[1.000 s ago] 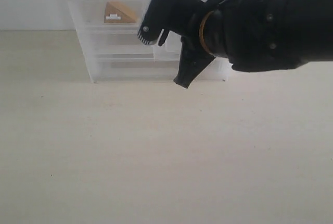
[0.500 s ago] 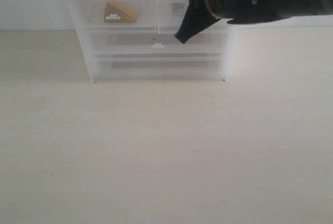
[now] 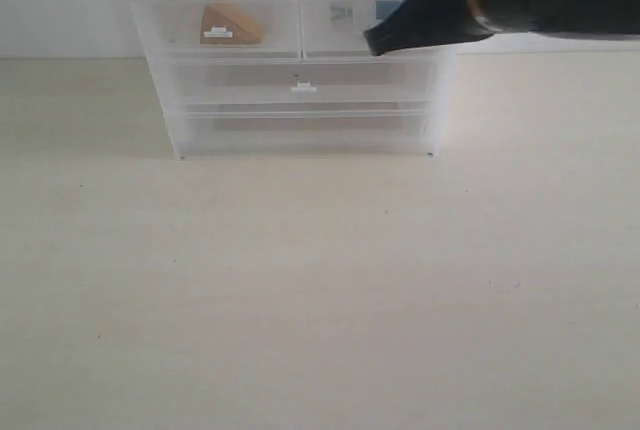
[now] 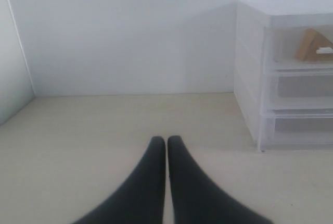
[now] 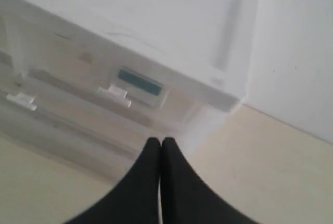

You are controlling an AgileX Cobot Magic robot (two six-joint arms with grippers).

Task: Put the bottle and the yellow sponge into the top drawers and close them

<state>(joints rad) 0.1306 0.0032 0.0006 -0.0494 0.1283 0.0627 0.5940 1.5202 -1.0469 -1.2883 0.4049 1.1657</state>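
The yellow sponge (image 3: 230, 25) lies inside the left top drawer (image 3: 175, 25), and it also shows in the left wrist view as the sponge (image 4: 311, 46). The bottle's teal label (image 3: 388, 10) shows through the right top drawer (image 3: 335, 35); the right wrist view has the same label (image 5: 139, 82) behind the drawer's handle tab (image 5: 117, 94). Both top drawers sit flush with the unit. My right gripper (image 3: 378, 42) hangs in front of the right top drawer, shut and empty (image 5: 160, 140). My left gripper (image 4: 166, 139) is shut and empty, over the table left of the unit.
The white drawer unit (image 3: 300, 110) stands at the back of the table against the wall, with two full-width drawers below the top pair. The middle drawer has a handle tab (image 3: 303, 87). A wall corner (image 4: 18, 52) lies to the far left.
My right arm has risen and drawn back to the right, uncovering the right top drawer. Its jaws stood apart a second ago and are now together. The sponge has not moved.
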